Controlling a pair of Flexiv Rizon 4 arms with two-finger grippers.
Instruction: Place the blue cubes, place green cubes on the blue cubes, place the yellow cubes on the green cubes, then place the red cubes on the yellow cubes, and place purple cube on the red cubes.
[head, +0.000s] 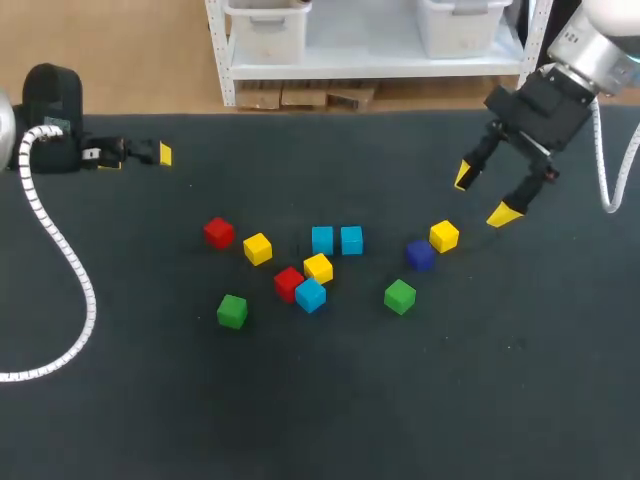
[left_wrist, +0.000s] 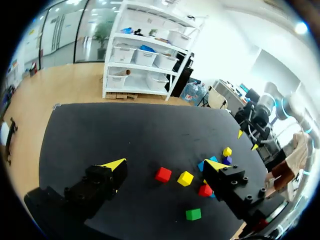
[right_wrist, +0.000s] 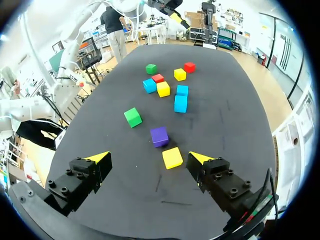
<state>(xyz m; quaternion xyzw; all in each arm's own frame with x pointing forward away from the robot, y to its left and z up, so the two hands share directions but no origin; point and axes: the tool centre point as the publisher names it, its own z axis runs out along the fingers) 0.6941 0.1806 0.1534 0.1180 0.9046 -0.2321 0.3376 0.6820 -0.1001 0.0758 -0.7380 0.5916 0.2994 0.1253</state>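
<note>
While unclear overhead, left fingers (left_wrist: 115, 165) apart

A dark, matte counter (head: 330, 420) fills nearly the whole head view. Its far edge runs straight across, its surface is near black throughout, and even light falls on it, casting only faint shadows.

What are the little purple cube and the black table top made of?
The small purple cube looks like painted wood or hard plastic: crisp edges, flat even faces, little shine; which one, I cannot tell. The black table top looks like a matte cloth or felt cover: dull, no reflections.
</note>
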